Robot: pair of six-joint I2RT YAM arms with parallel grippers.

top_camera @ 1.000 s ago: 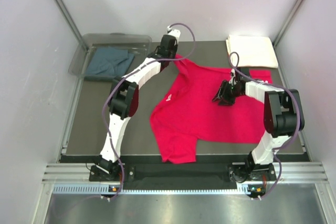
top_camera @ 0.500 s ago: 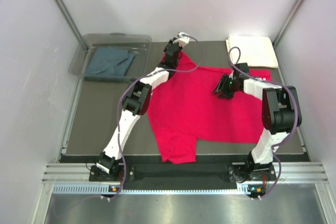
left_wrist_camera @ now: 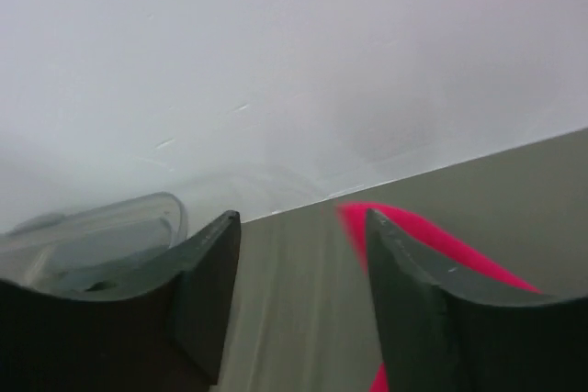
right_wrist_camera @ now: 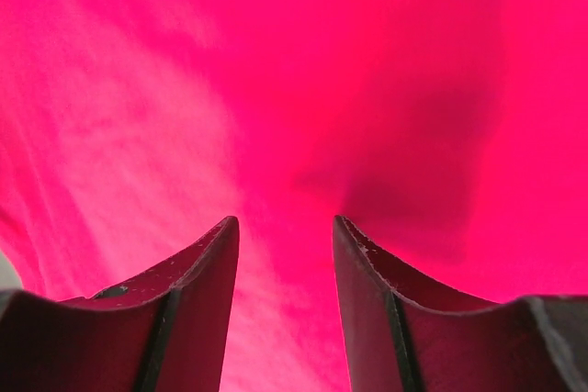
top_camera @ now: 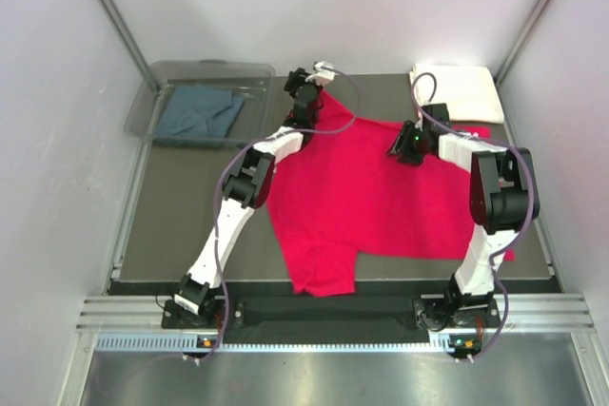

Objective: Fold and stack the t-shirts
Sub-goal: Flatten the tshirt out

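Three t-shirts: one red t-shirt [top_camera: 362,197] spread wrinkled across the table [top_camera: 181,216], one cream-white t-shirt [top_camera: 457,92] folded at its far right corner, one blue-grey t-shirt [top_camera: 198,113] rumpled in the clear bin [top_camera: 205,68]. Two claws: the left claw [left_wrist_camera: 299,227] and the right claw [right_wrist_camera: 285,227] both gape, gripping nothing.

White links [top_camera: 211,244], black joints [top_camera: 500,199] and looping purple cables [top_camera: 415,92] on both arms.

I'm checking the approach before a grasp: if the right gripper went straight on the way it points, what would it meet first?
The bright red cloth t-shirt, which fills the wrist view ahead of the open right gripper. Nothing shows between them; how near the cloth lies is unclear.
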